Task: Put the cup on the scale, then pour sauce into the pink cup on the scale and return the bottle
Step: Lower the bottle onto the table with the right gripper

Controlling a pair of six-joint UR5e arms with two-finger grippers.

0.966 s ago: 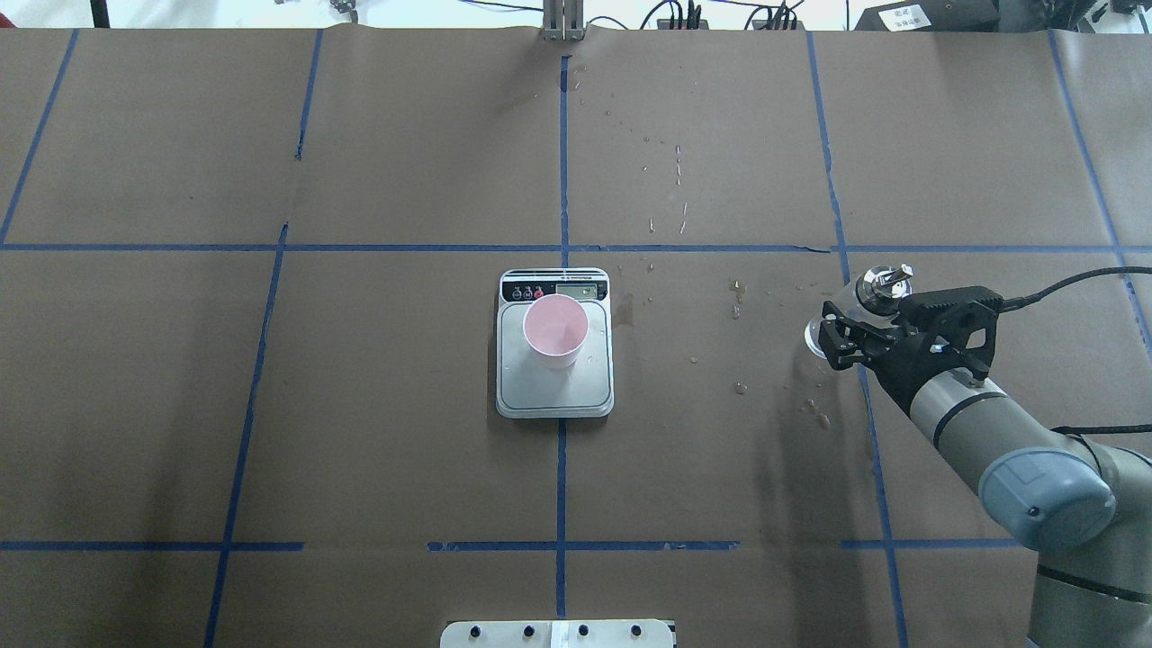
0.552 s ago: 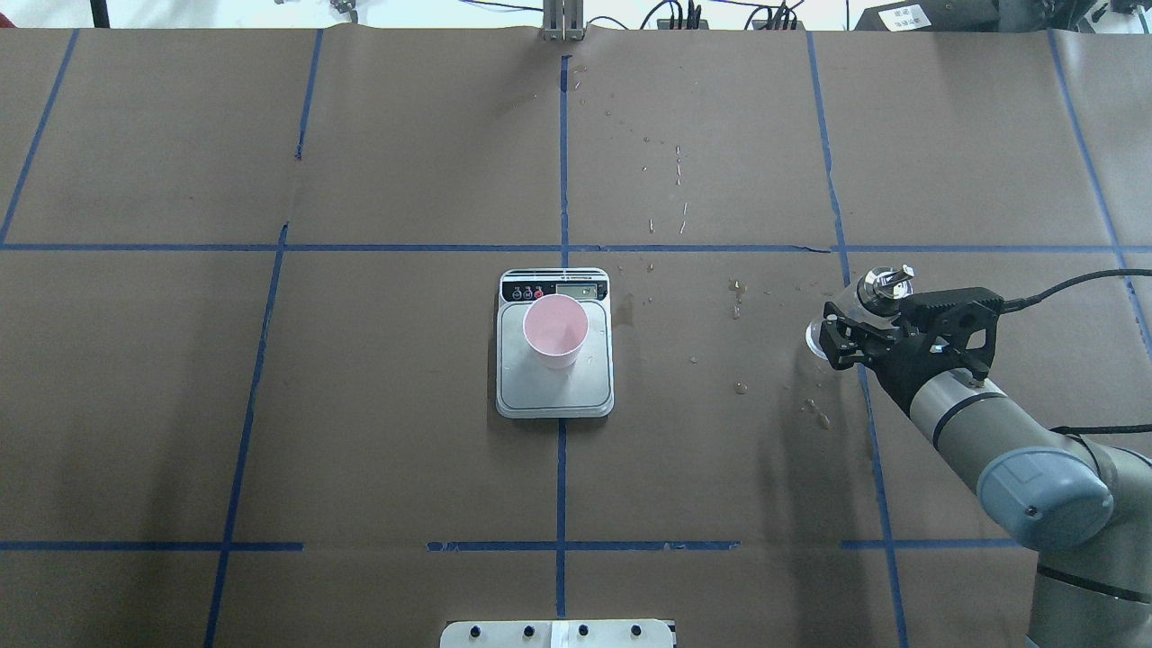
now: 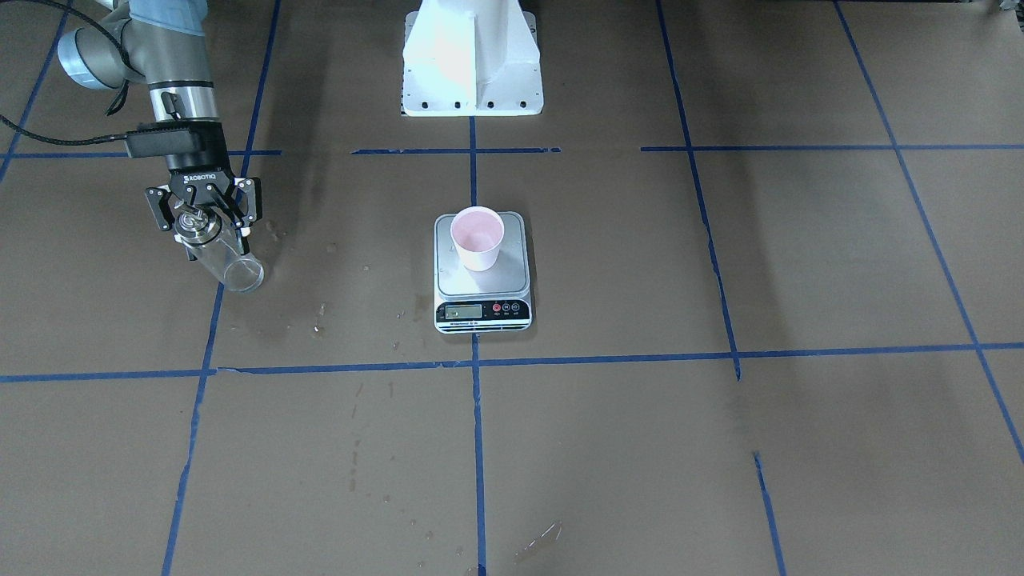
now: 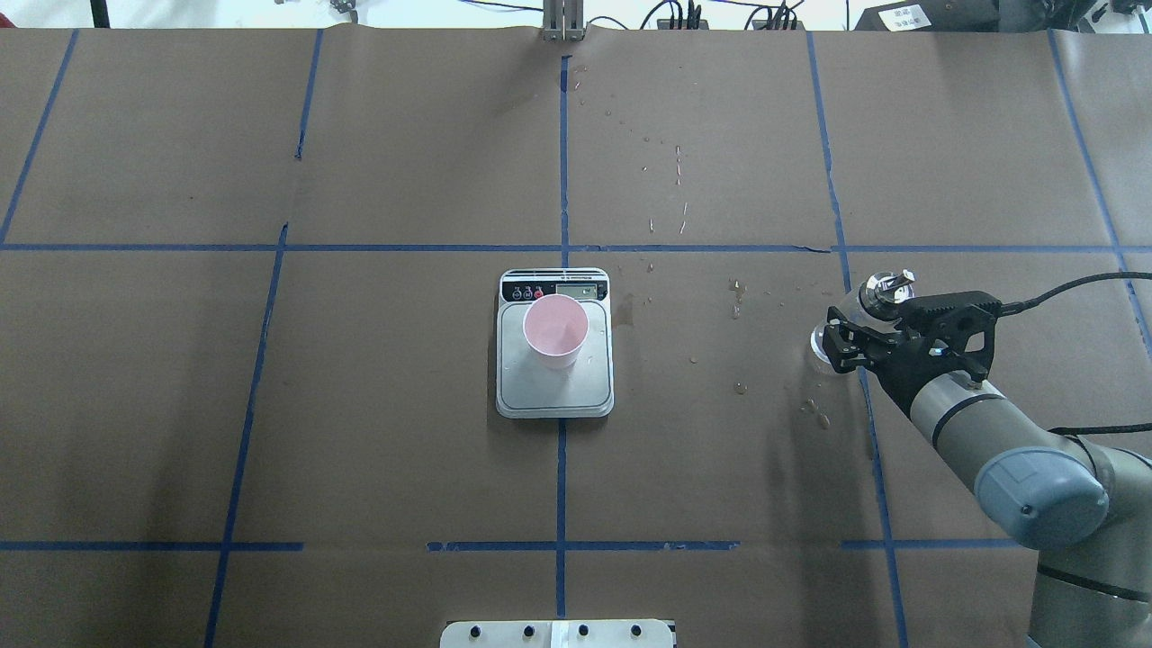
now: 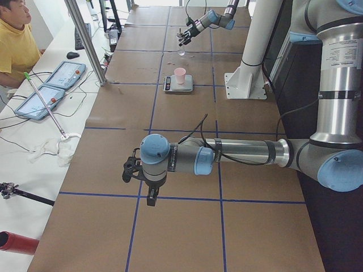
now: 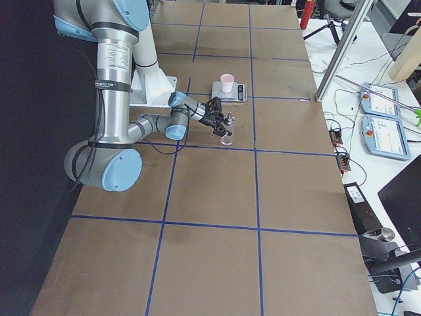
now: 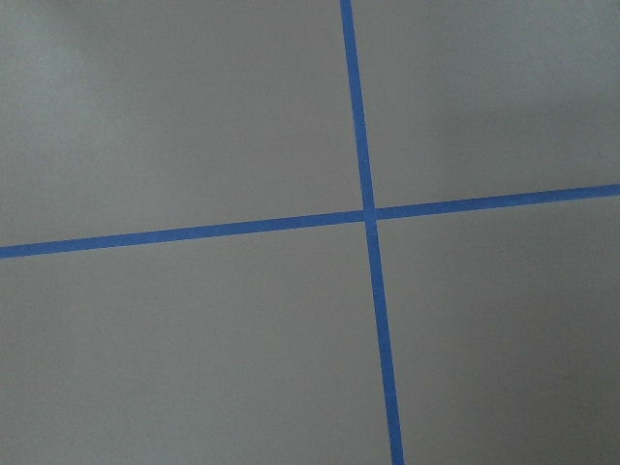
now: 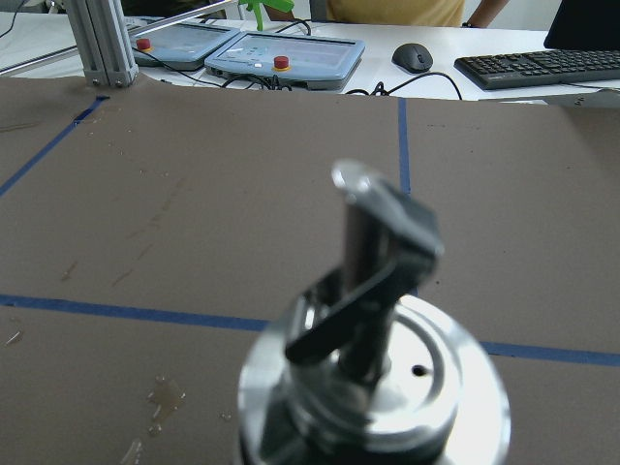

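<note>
The pale pink cup (image 4: 555, 331) stands upright on the scale (image 4: 555, 389) at the table's middle; it also shows in the front-facing view (image 3: 478, 238). My right gripper (image 4: 850, 337) is shut on the clear glass bottle (image 4: 823, 337) just below its silver pour-spout cap (image 4: 886, 290), far to the right of the scale. The bottle (image 3: 232, 268) is tilted and low; I cannot tell whether its base touches the table. The cap fills the right wrist view (image 8: 373, 339). My left gripper (image 5: 127, 170) shows only in the exterior left view, far from the scale, and is open.
Small wet stains (image 4: 736, 292) dot the brown paper between scale and bottle, with more beside the bottle (image 4: 817, 414). Blue tape lines grid the table. The white robot pedestal (image 3: 470, 64) stands behind the scale. An operator (image 5: 17, 39) sits at the far side.
My right gripper has shifted slightly toward the robot and lower, with the bottle in it. The cup and scale have not moved.
</note>
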